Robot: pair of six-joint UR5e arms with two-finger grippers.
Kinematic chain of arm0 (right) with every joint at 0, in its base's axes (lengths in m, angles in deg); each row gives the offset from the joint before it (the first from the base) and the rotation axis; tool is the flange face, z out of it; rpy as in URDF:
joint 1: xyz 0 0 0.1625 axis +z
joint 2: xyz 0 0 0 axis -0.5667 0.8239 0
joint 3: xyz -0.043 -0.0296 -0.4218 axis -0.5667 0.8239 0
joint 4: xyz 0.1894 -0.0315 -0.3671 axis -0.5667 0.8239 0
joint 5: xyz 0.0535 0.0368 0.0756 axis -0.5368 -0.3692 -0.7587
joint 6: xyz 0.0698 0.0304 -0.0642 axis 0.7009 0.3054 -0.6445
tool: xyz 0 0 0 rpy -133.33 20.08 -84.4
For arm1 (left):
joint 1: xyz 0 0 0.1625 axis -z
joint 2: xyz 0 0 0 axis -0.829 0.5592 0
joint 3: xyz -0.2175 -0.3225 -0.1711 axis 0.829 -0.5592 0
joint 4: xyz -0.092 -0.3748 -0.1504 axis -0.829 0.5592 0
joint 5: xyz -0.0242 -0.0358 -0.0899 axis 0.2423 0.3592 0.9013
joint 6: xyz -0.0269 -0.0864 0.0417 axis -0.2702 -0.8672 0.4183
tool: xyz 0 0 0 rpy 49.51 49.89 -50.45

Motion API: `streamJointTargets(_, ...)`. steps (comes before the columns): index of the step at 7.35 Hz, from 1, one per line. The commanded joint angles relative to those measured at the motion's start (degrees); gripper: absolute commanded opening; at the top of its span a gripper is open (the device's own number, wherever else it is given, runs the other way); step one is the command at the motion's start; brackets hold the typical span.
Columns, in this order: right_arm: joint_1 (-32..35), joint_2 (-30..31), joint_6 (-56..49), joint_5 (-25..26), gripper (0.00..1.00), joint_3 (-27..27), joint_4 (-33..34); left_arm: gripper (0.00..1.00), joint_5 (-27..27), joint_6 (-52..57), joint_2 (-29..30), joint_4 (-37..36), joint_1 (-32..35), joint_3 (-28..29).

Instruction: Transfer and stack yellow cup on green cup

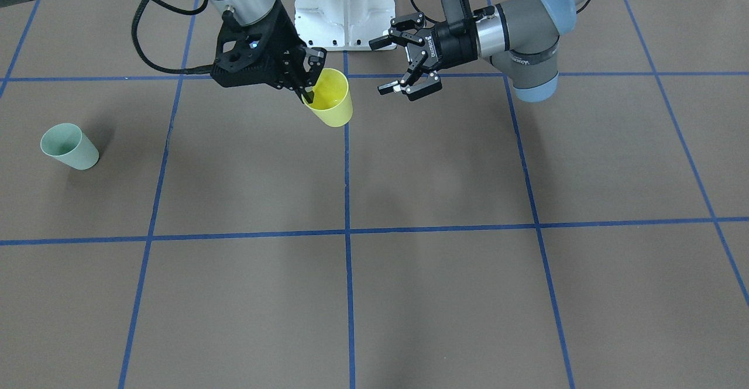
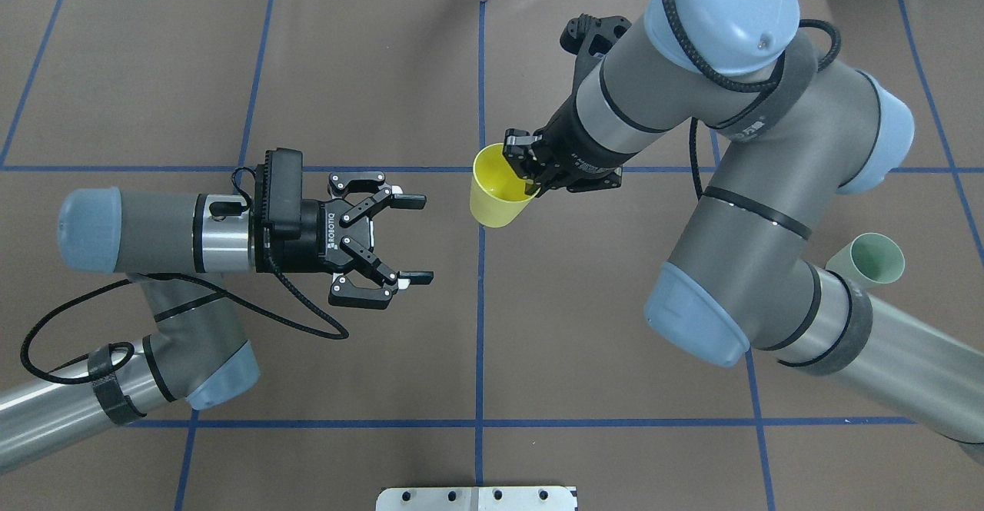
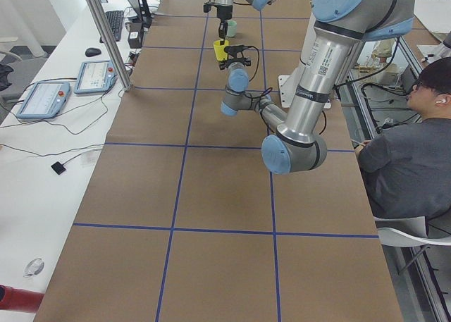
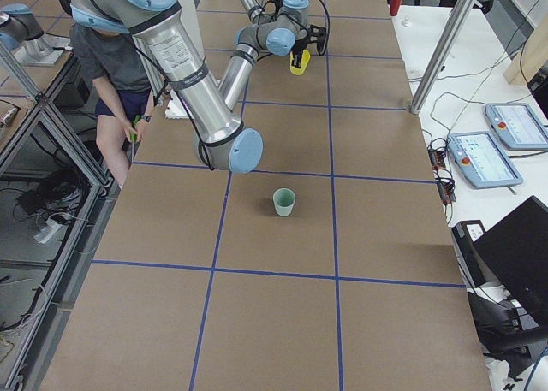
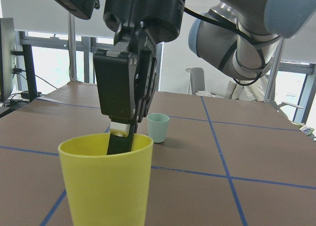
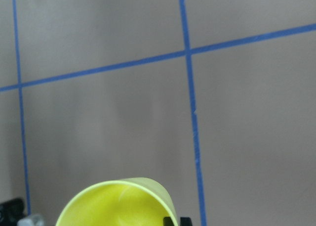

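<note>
My right gripper (image 1: 307, 92) is shut on the rim of the yellow cup (image 1: 332, 101), one finger inside and one outside. The cup (image 2: 498, 188) hangs mouth up and slightly tilted over the blue centre line. It fills the foreground of the left wrist view (image 5: 106, 184), and the right wrist view catches only its rim (image 6: 116, 203). My left gripper (image 2: 419, 239) stands open and empty a short way from the cup, pointing at it (image 1: 381, 66). The green cup (image 1: 69, 146) stands upright and alone on the table at my far right (image 2: 872, 260), partly behind my right arm.
Blue tape lines divide the brown table (image 1: 445, 161) into squares. The white robot base (image 1: 345, 9) stands at the table's edge between the arms. A person (image 3: 409, 160) sits beside the table. A metal post (image 4: 441, 49) and tablets (image 4: 484, 160) are on the side bench.
</note>
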Motion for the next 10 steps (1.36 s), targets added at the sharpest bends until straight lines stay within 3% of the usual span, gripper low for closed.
streamJointTargets(1, 5.0, 3.4, -5.9, 0.0, 0.00, 0.3, 1.1, 1.00, -6.8, 0.0, -2.3, -6.8, 1.5, -0.5)
streamJointTargets(5, 12.6, 8.1, -16.8, 0.0, 0.00, 0.5, 3.9, 1.00, -4.3, 0.1, -4.7, -35.3, 14.3, -2.8)
streamJointTargets(8, 16.4, 12.4, -27.2, -0.7, 0.00, 0.1, 4.7, 1.00, -4.3, 15.2, -9.2, -63.3, 19.8, -8.9)
streamJointTargets(9, 16.5, 15.3, -29.6, -0.7, 0.00, -0.8, 4.3, 1.00, -4.1, 15.8, -12.7, -68.4, 23.2, -11.6)
streamJointTargets(10, 17.6, 16.7, -32.8, -0.9, 0.00, -1.4, 4.4, 1.00, -1.5, 15.8, -14.7, -70.8, 28.6, -10.1)
